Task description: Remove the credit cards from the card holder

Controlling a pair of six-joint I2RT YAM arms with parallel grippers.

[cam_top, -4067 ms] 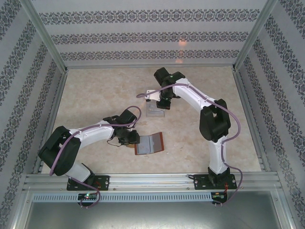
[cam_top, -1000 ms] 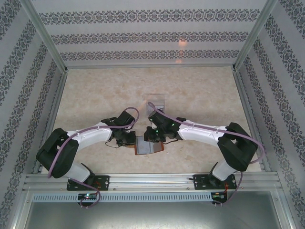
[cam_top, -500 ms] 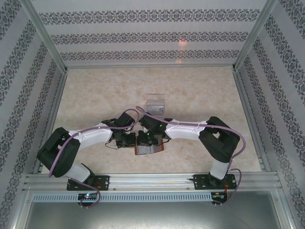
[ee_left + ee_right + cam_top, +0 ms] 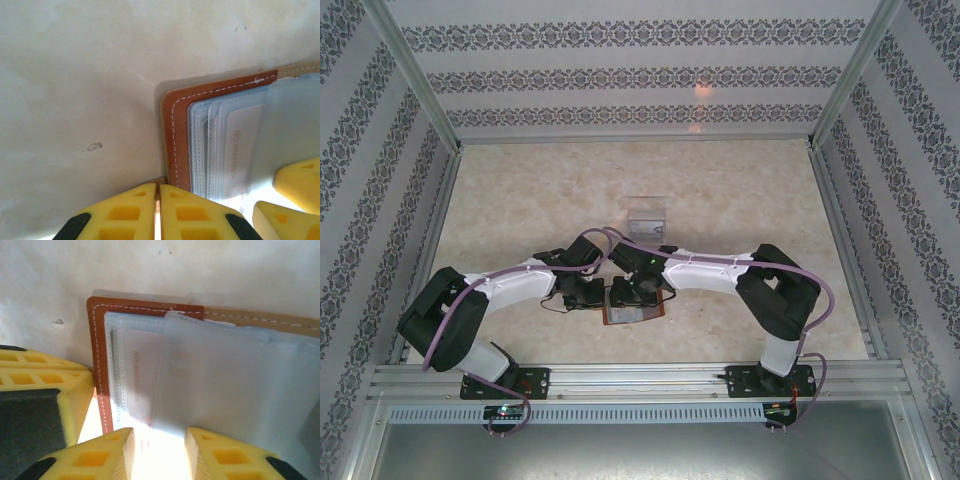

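Note:
The card holder lies open on the table, reddish-brown edge outside, grey-blue pockets inside. A pale credit card printed "NO 8888…" sits in a left pocket; it is also in the left wrist view. My left gripper is shut on the thin brown tab at the holder's left edge. My right gripper hovers over the pockets, open, its fingers standing either side of the card's near end. In the top view both grippers, left and right, meet at the holder.
A clear plastic box stands on the table behind the holder. The right gripper's yellow fingers reach into the left wrist view beside the pockets. Patterned walls and metal rails bound the table.
The right arm came from the clear box down to the holder, shifted left over the pockets, and its jaws opened. The left gripper has closed on the tab.

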